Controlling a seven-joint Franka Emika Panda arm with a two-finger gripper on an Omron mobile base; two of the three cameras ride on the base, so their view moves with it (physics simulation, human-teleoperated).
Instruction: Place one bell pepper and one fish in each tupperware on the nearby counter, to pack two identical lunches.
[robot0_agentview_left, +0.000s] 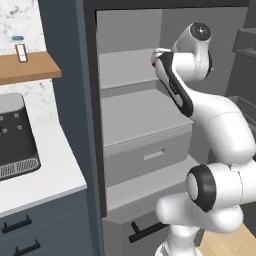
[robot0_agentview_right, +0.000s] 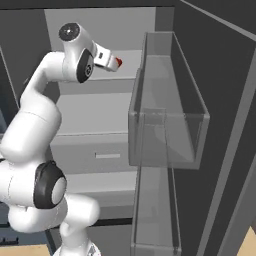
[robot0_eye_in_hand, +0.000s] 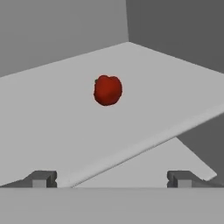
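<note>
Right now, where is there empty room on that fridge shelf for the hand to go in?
The shelf is bare all around the red pepper, out to its front edge and the back walls. The open hand is short of that edge. Nowhere crowded.

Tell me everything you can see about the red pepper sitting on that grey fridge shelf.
The red bell pepper is a small, rounded, glossy-looking fruit with a lobed top and a hint of dark stem at its upper left. It sits alone on the flat light-grey shelf, well back from the shelf's front edge. Only the shelf touches it. The open gripper points at it from a distance, with its fingertips apart from it. A sliver of red shows past the hand in the right base view.
</note>
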